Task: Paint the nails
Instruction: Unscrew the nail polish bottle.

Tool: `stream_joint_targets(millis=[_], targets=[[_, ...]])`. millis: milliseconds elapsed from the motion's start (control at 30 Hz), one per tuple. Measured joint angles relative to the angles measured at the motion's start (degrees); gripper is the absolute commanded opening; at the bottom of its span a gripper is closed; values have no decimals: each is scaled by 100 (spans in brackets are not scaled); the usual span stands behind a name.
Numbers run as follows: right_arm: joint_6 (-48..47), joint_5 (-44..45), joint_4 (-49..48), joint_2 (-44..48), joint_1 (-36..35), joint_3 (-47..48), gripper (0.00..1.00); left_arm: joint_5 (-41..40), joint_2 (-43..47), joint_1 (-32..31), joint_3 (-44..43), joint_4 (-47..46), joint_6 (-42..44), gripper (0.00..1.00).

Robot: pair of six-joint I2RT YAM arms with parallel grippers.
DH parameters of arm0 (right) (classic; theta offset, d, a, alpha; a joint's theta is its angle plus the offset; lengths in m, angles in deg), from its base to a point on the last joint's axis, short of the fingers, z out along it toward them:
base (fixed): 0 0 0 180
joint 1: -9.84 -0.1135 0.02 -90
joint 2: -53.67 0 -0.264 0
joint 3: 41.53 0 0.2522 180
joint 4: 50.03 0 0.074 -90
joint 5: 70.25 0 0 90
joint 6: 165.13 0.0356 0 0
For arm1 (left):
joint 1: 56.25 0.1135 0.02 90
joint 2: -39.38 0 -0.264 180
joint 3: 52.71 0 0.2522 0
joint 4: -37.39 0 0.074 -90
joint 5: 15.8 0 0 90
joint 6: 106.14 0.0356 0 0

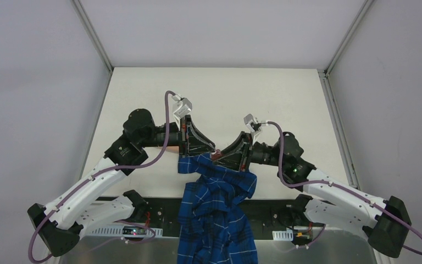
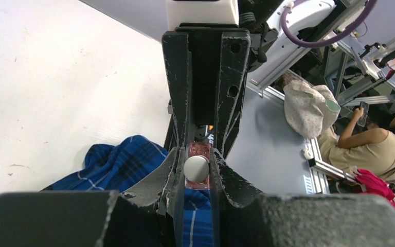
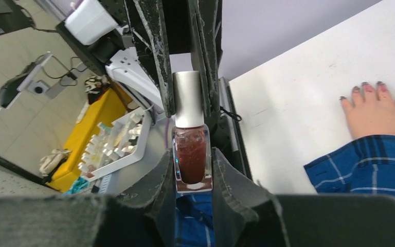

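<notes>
Left gripper [image 2: 196,163]: jaws closed narrow on the silvery cap [image 3: 187,98] of the polish bottle [image 3: 191,154]. Right gripper [image 3: 192,160]: jaws clamped on the bottle's glass body, dark red polish inside. The two arms meet nose to nose over the middle of the tabletop [image 1: 225,93], bottle held off the surface above blue plaid cloth.

The nails [image 3: 368,86], dark reddish-purple, tip a pale hand [image 3: 379,116] lying flat on the white tabletop, well to one side of the bottle in the right wrist view. Plaid sleeve [image 3: 367,164] covers the wrist. From above, the hand is mostly hidden under the left gripper.

A broad white stretch runs from the grippers to the far edge. Grey walls [image 1: 33,82] close off both sides. The cloth drapes over the near edge, between the arm bases.
</notes>
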Motion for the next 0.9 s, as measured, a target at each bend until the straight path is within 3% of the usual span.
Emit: stream_joint_targets(millis=[500,900], targets=[[-1012,2253,752,-192,-435,142,0,-1104,-284,179,33,299,-2,0],[-1917,4354,817,-1408,-925,811,0,-2406,-511,470,31,588,-245,0]])
